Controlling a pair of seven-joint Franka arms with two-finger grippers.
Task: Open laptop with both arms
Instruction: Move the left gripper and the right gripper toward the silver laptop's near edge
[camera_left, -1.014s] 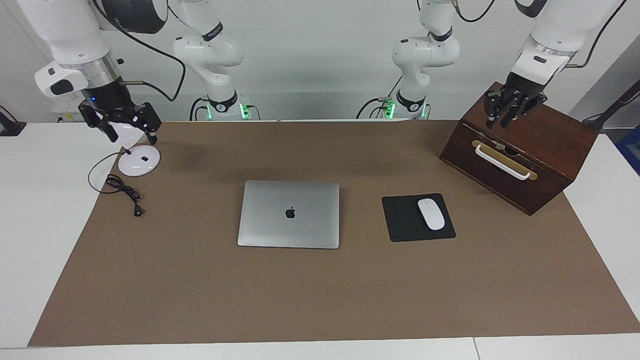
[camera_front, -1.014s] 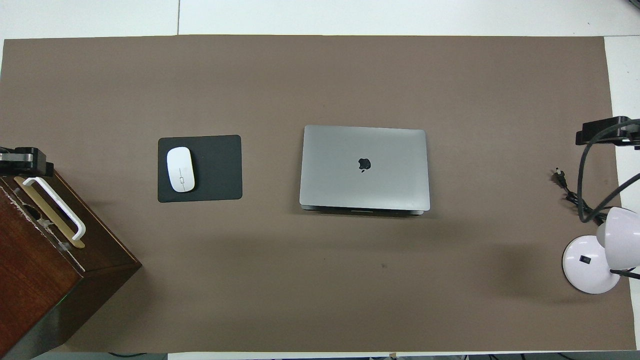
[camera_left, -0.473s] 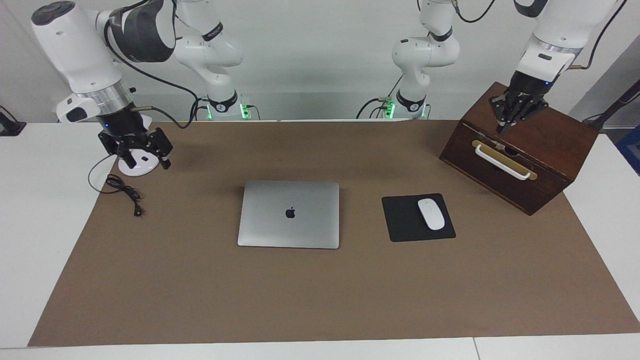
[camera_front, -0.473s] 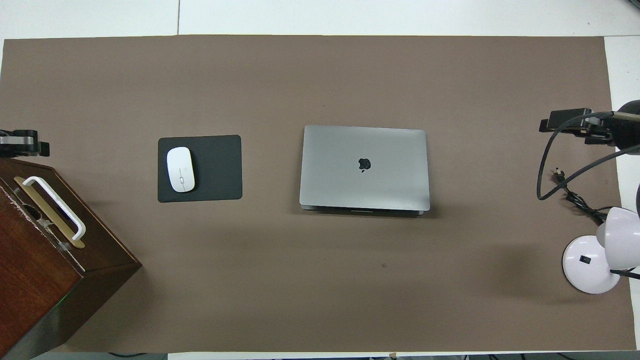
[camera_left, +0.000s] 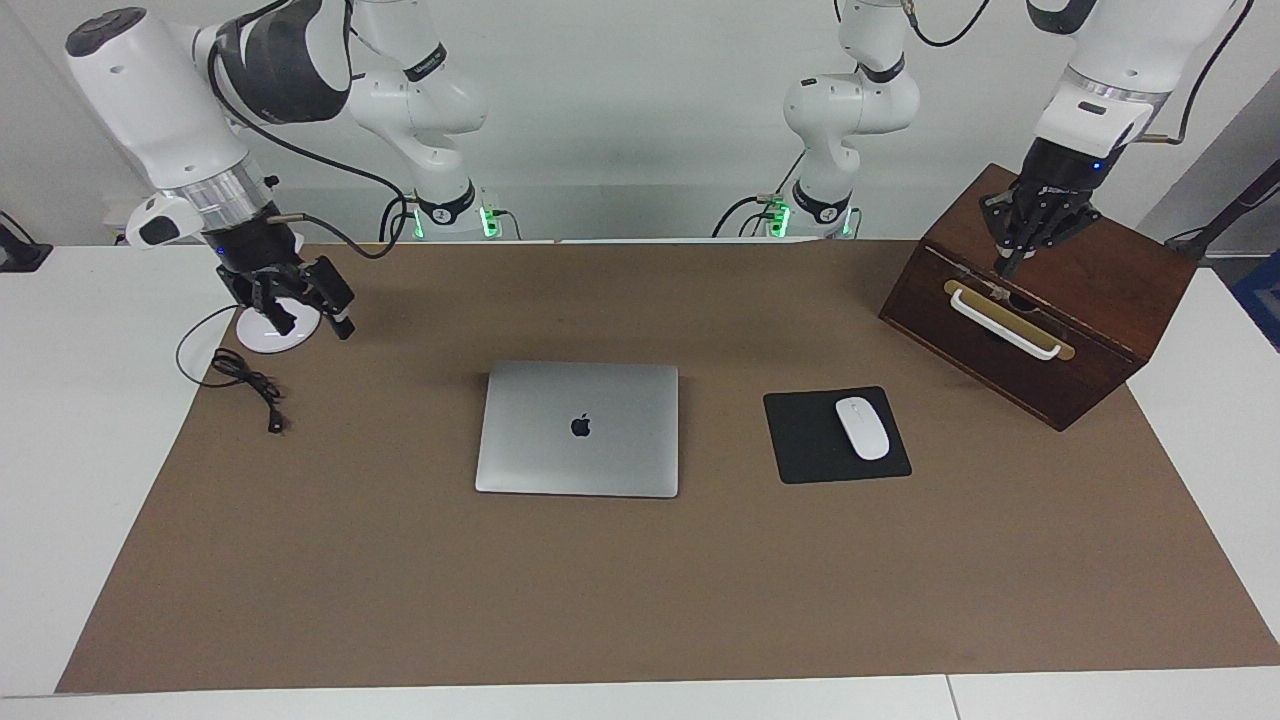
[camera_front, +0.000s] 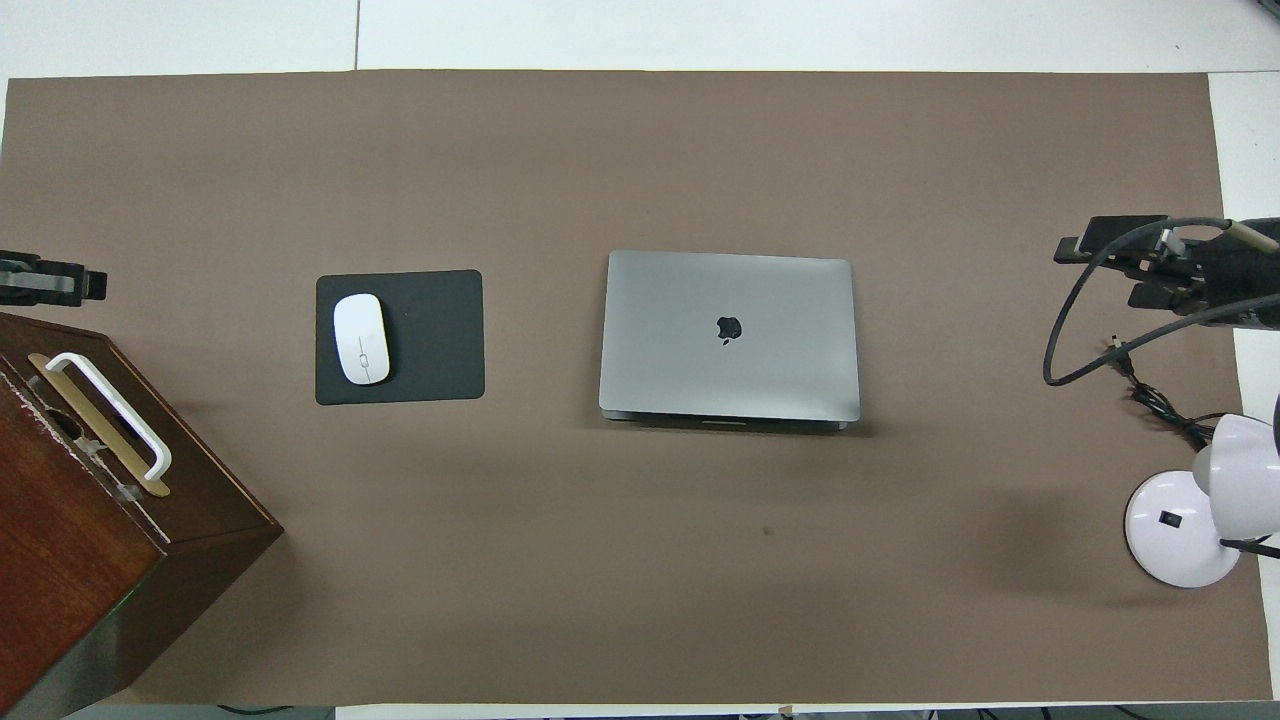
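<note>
The laptop (camera_left: 578, 428) lies closed and flat in the middle of the brown mat, its dark apple logo facing up; it also shows in the overhead view (camera_front: 729, 335). My right gripper (camera_left: 312, 325) hangs open and empty over the mat beside the lamp base, well away from the laptop toward the right arm's end; the overhead view shows it too (camera_front: 1100, 272). My left gripper (camera_left: 1005, 262) points down over the wooden box's top, far from the laptop; only its tip shows at the edge of the overhead view (camera_front: 80, 283).
A black mouse pad (camera_left: 815, 445) with a white mouse (camera_left: 862, 428) lies beside the laptop toward the left arm's end. A wooden box (camera_left: 1060, 330) with a white handle stands past it. A white desk lamp (camera_front: 1190, 510) and a black cable (camera_left: 245, 380) sit at the right arm's end.
My right gripper has come down and moved from over the lamp base toward the laptop. My left gripper has shifted slightly over the box top. The laptop has not moved.
</note>
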